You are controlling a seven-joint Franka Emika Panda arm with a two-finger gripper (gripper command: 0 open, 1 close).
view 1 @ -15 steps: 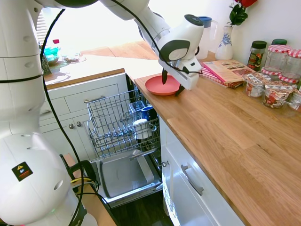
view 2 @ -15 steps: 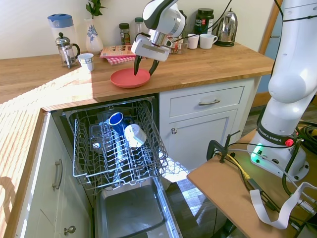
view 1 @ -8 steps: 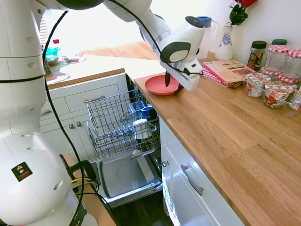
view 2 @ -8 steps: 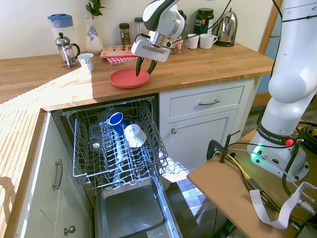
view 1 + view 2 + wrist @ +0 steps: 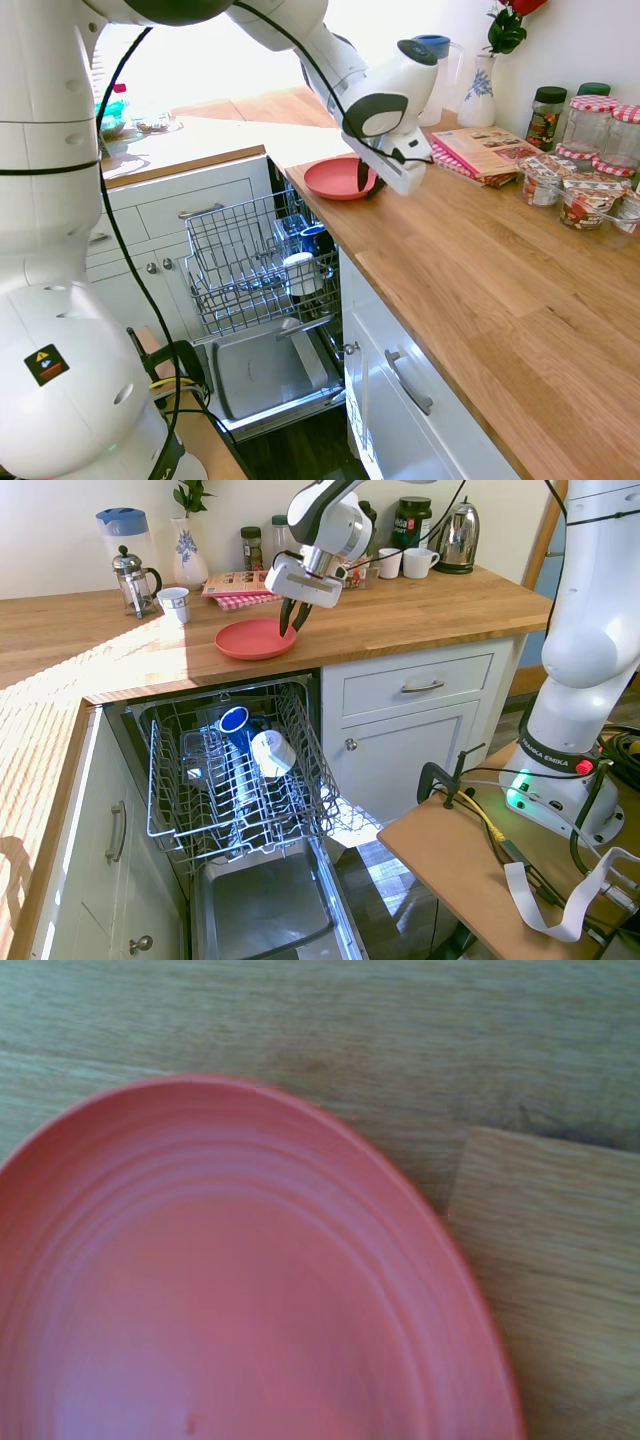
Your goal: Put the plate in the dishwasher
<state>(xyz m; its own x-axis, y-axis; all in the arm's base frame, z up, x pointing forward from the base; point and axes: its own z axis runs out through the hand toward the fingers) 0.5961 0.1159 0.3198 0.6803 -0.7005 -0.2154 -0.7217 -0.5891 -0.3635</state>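
Coral plate (image 5: 338, 177) sits on the wooden counter (image 5: 480, 270) near its front edge, right above the open dishwasher (image 5: 240, 810). Gripper (image 5: 365, 182) has its two dark fingers pinched together on the plate's rim, on the side nearest the pink booklet (image 5: 490, 150). From the 2nd ext. view the plate (image 5: 254, 639) looks tilted a bit at the held edge, but can't tell if it's fully off the wood. Wrist cam shows just the plate (image 5: 240, 1300), blurry, w/ faint rings inside, nothing on it, wood grain around.

Dishwasher door (image 5: 265, 910) is dropped flat, wire rack (image 5: 235, 770) pulled out over it. In the rack: a blue cup (image 5: 233, 720) and a white cup (image 5: 270, 752) just beside it, both lying on their sides; other bits in there too small to tell.

On the counter, well apart from the plate: a French press (image 5: 133, 580) w/ a small white cup (image 5: 174, 603) beside it, a blue-lidded jug (image 5: 122, 530), a vase (image 5: 190, 555) holding a green plant, a kettle (image 5: 460, 538) w/ two white mugs (image 5: 405, 562) next to it. Far end in the 1st ext. view: jars w/ red-checked lids (image 5: 592, 120), contents not clear.
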